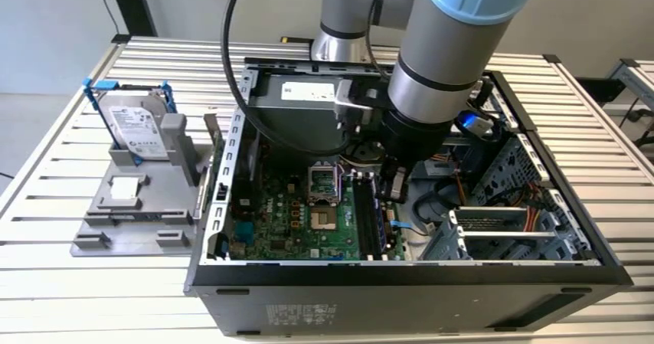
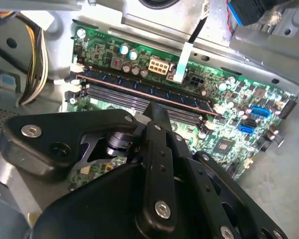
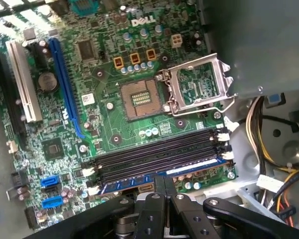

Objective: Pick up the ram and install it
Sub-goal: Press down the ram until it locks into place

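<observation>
Here, tool [image 3: 164, 191] pressing ram [image 3: 189, 168] into motherboard [image 3: 104, 99] memory slot

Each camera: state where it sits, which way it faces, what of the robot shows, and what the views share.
Exterior view: off the arm, above the table, looking down into the open computer case; the arm reaches inside.
First wrist view: on the arm, facing down at the motherboard; the gripper shows at the memory slots.
Second wrist view: on the arm, looking along the ram seated in a slot.
Shared: motherboard, slots, gripper.
</observation>
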You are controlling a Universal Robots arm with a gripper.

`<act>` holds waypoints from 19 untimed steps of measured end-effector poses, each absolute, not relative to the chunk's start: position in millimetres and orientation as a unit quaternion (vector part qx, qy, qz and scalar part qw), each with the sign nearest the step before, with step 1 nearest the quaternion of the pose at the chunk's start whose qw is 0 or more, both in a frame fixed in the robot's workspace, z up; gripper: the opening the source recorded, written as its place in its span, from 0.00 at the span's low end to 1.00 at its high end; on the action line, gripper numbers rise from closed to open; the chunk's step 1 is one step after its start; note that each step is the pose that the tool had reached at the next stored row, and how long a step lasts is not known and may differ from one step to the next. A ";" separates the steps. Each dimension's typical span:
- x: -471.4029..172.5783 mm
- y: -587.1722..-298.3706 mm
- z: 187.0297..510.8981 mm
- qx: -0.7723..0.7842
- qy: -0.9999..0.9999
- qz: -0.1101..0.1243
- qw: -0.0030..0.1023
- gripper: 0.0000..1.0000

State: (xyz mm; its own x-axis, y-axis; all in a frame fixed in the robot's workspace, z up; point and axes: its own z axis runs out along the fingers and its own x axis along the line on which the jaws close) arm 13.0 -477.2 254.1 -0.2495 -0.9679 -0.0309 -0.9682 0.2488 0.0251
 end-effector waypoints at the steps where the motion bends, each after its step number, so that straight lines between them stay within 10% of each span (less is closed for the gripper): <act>1: 13.0 -477.2 254.1 -0.617 0.787 0.019 0.004 0.00; 19: 15.3 -477.3 254.1 -0.685 0.729 0.021 0.003 0.00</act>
State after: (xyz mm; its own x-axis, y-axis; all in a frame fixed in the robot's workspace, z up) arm 15.3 -477.3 254.1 -0.0623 -0.9975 -0.0327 -0.9978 0.0615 0.0256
